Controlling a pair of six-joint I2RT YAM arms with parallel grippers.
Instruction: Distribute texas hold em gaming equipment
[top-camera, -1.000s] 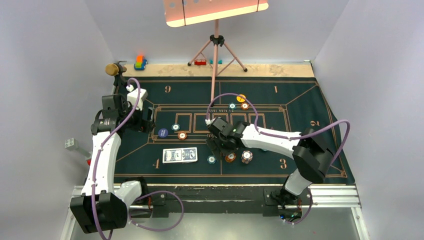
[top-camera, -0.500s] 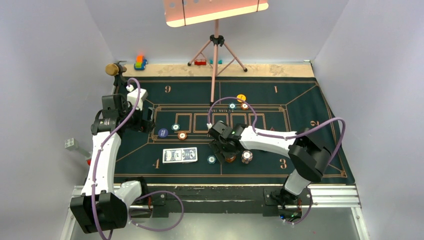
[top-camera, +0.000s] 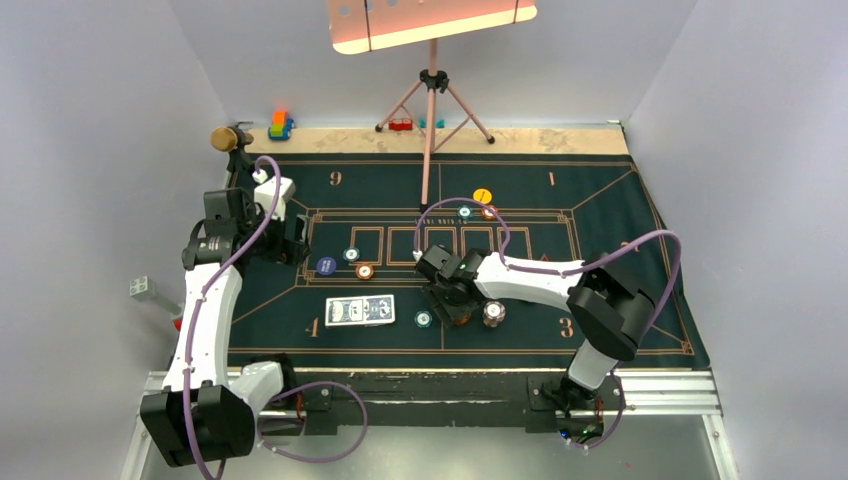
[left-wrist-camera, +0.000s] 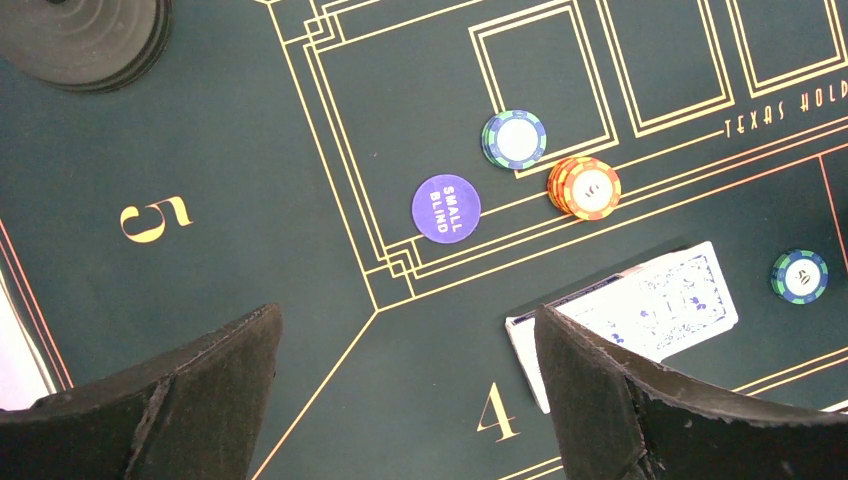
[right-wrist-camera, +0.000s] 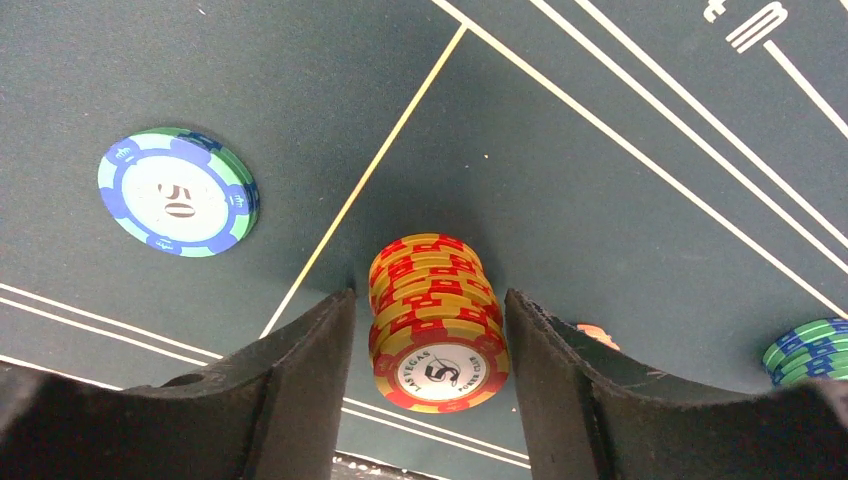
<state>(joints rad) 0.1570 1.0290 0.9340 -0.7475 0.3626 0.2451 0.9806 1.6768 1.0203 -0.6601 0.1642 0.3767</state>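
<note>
A stack of red-and-yellow chips (right-wrist-camera: 437, 320) stands on the green felt between my right gripper's (right-wrist-camera: 430, 330) fingers. The right finger is at its rim and a thin gap shows on the left. From above, that right gripper (top-camera: 455, 305) hides the stack. A teal chip (top-camera: 424, 320) lies to its left and a whitish stack (top-camera: 493, 313) to its right. The blue-backed cards (top-camera: 359, 311) lie near the "4". My left gripper (left-wrist-camera: 405, 320) hovers open and empty over the felt, short of the dark blue chip (left-wrist-camera: 446, 208), a teal chip (left-wrist-camera: 514, 138) and an orange chip (left-wrist-camera: 584, 187).
Yellow (top-camera: 482, 196), teal (top-camera: 464, 212) and orange (top-camera: 488, 212) chips sit at the far middle of the mat (top-camera: 600, 200). A gold-headed microphone (top-camera: 228, 139) and toy blocks (top-camera: 281, 125) stand at the back left. A tripod (top-camera: 432, 110) rises behind the mat.
My right gripper has come down over the red-and-yellow stack, and its jaws have narrowed around it. The left arm has not moved.
</note>
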